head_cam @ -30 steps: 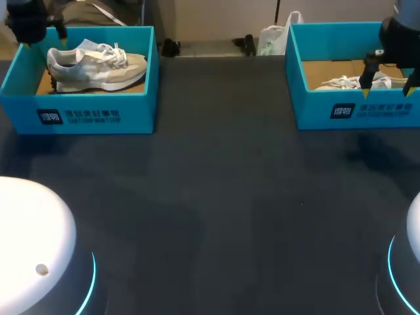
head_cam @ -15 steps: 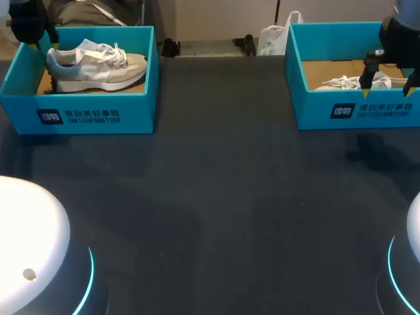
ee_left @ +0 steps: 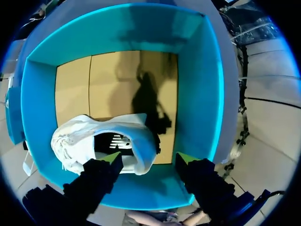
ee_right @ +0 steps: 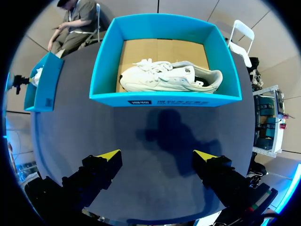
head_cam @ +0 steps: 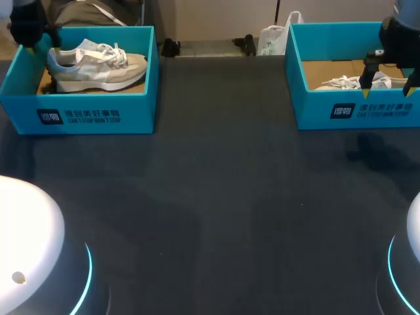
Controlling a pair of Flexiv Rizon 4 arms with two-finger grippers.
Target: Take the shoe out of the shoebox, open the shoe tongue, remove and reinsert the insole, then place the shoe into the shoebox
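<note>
A grey-white sneaker (head_cam: 98,65) stands upright in the blue shoebox (head_cam: 92,115) at the table's far left. My left gripper (head_cam: 38,38) hangs over its heel end. In the left wrist view the gripper (ee_left: 149,157) is open: one yellow tip rests at the sneaker's (ee_left: 103,141) heel opening, the other is clear of it over the box wall (ee_left: 197,94). A second white sneaker (ee_right: 169,77) lies in the blue box (ee_right: 164,100) at the far right. My right gripper (ee_right: 157,155) is wide open above the table in front of that box, holding nothing.
The two boxes stand at the table's far corners, the right box (head_cam: 367,111) with its sneaker (head_cam: 348,83) behind my right gripper (head_cam: 387,88). Dark tabletop (head_cam: 216,197) stretches between and in front of them. My arms' white bases sit at the near corners.
My left gripper's fingers narrowed and widened again while it shifted slightly at the sneaker's heel; the sneaker barely moved. The right arm has kept still.
</note>
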